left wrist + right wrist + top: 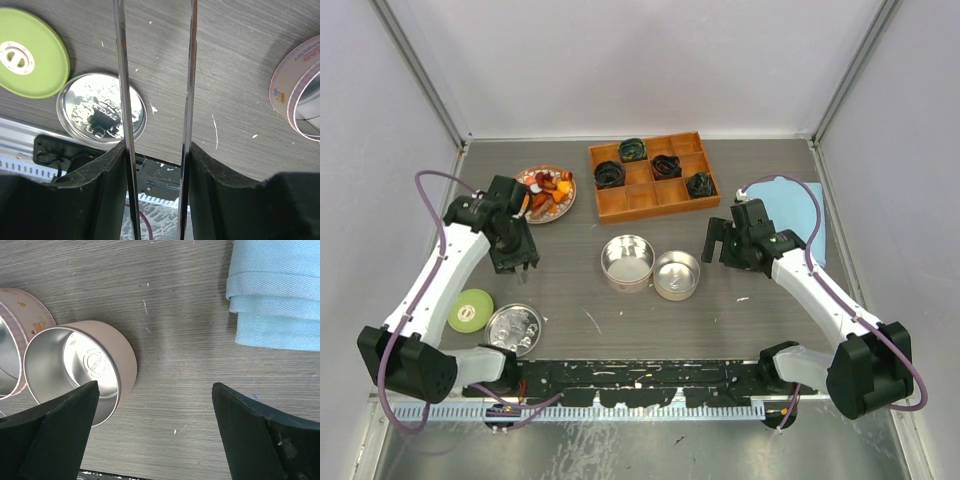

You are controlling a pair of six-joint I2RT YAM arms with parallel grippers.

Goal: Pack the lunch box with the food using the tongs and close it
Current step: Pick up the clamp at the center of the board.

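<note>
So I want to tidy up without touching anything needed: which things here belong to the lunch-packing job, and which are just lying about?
For the job: tongs, held in the left gripper; food on the plate; larger tin and smaller tin, both open; probably the silver lid and green lid.
Lying about: wooden tray of dark coiled lumps; folded blue cloth.

Items counted: 2 open tins, namely 1 larger tin (627, 262) and 1 smaller tin (676, 275); 1 silver lid (515, 328); 1 green lid (470, 310); 1 plate (568, 205) of food (545, 190); 1 wooden tray (640, 197); 4 dark coils (632, 150); 1 blue cloth (790, 205); 1 tongs (121, 100).
</note>
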